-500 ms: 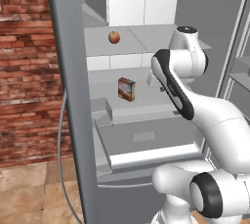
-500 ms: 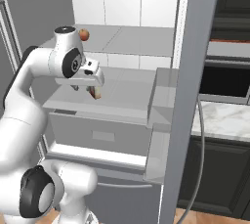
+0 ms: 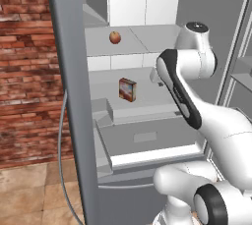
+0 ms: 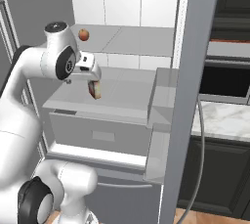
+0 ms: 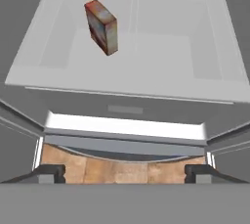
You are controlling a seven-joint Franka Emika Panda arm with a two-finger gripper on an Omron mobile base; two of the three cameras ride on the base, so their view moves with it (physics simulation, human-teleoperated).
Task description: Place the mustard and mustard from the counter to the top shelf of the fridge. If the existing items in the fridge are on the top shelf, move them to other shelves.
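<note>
A: With the fridge (image 3: 69, 96) door swung open at the left, what's inside, left to right?

B: Apple (image 3: 114, 37) sits on the top shelf (image 3: 147, 40), near its left edge, about midway between back and front. Below it, the small box (image 3: 127, 90) stands upright on the wide white shelf (image 3: 147, 96) over the grey drawer (image 3: 142, 138), left of centre, nothing touching it.

A: Arm?

B: Gripper (image 5: 125, 171) hangs in front of that lower shelf, right of the box and well apart from it. Hand view: both fingertips (image 5: 49, 171) at the bottom edge, spread wide, nothing between them.

A: Mustard bottles?

B: Can't tell where they are. Right base view has a strip of marble counter (image 4: 219, 120) past the fridge's right wall, under the dark microwave (image 4: 227, 78).
</note>
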